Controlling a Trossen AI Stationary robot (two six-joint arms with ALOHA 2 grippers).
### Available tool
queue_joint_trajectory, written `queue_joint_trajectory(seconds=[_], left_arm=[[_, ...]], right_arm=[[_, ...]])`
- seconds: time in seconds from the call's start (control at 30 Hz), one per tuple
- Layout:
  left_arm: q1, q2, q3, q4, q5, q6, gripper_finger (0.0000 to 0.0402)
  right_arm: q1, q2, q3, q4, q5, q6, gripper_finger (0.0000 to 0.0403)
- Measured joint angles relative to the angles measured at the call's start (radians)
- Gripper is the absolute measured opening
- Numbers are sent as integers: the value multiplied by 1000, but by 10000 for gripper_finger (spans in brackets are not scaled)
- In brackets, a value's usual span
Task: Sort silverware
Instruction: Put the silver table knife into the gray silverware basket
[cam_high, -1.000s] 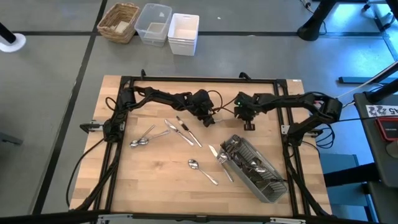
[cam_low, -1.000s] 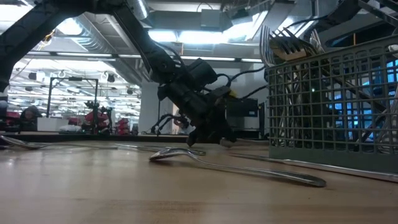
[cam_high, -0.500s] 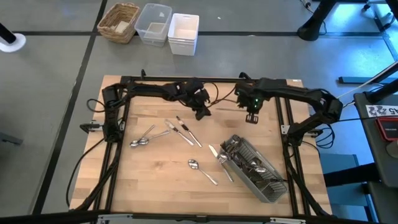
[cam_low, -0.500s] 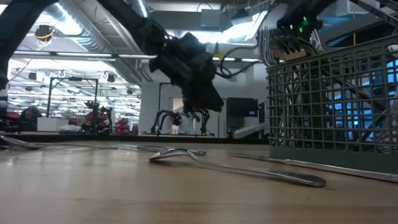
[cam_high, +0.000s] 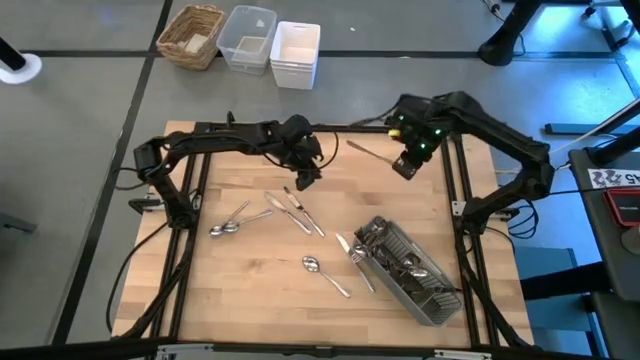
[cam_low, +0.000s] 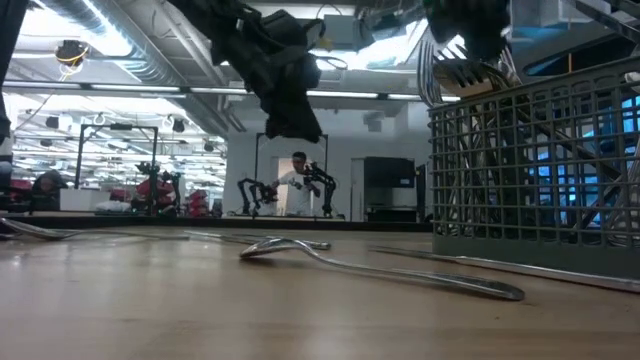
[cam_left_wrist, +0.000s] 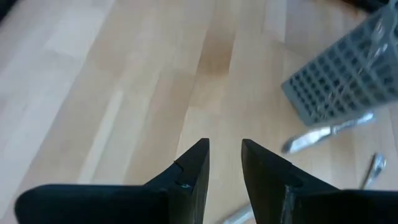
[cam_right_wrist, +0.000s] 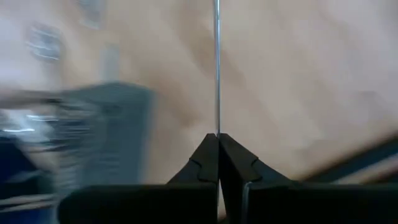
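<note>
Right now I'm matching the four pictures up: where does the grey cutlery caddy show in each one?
High view: caddy, lower right of the table.
Low view: caddy at right, close up.
Left wrist view: caddy in the upper right corner.
Right wrist view: blurred grey shape at left, probably it.
Shared landmark: the pale wooden table.

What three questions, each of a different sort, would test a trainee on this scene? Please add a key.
1. True or false: the right claw is shut on a thin utensil.
2. Choose one. The left claw holds: A) a fork, B) a spoon, C) nothing.
3. Short answer: which claw is nearer the caddy?

Key: 1. True. 2. C; it is open over bare wood. 3. The right one.
</note>
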Motion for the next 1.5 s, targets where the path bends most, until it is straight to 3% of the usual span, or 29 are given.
queue_joint_trajectory(seconds=[0.23, 0.43, 0.63, 0.9, 1.17, 1.5], left_arm=[[-13, -13, 0, -144, -7, 37, 86], [-49, -19, -44, -177, -14, 52, 86], [-89, -22, -116, -163, -15, 37, 86], [-146, -21, -212, -81, -18, 20, 86], [-186, -21, -256, 24, -18, -17, 86], [-204, -21, -256, 69, -18, -24, 86]], right_arm=[[69, -3, 197, 2, -164, 308, 1], [214, -5, 306, 3, -270, 537, 1], [443, -28, 313, 2, -343, 829, 1], [721, -39, 314, 2, -580, 1248, 1], [902, -39, 314, 3, -766, 1483, 1], [1048, -23, 267, 3, -683, 1652, 1]])
